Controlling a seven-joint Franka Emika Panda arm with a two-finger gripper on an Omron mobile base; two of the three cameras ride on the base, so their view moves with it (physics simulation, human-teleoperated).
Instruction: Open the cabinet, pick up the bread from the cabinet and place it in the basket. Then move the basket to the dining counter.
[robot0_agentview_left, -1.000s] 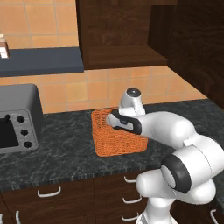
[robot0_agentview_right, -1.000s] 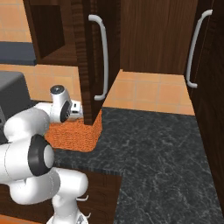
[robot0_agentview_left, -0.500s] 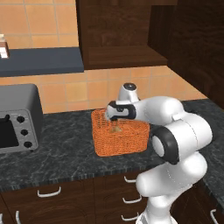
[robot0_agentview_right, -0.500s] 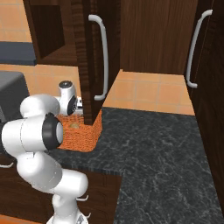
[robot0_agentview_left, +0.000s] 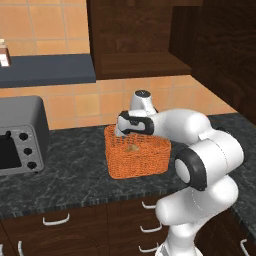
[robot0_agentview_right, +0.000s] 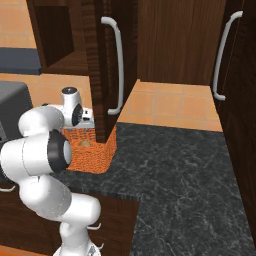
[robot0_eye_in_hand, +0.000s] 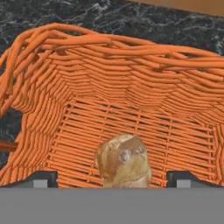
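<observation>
Bread, one loaf, lies in one basket under spread tool.

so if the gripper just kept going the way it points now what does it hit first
Most likely the bread, lying on the floor of the basket between the open gripper fingertips. Depth is hard to judge; past it is the woven bottom.

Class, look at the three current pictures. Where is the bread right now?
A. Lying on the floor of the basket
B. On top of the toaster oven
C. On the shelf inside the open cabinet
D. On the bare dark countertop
A: the bread lies on the woven floor of the orange basket, between the open gripper tips.
</observation>
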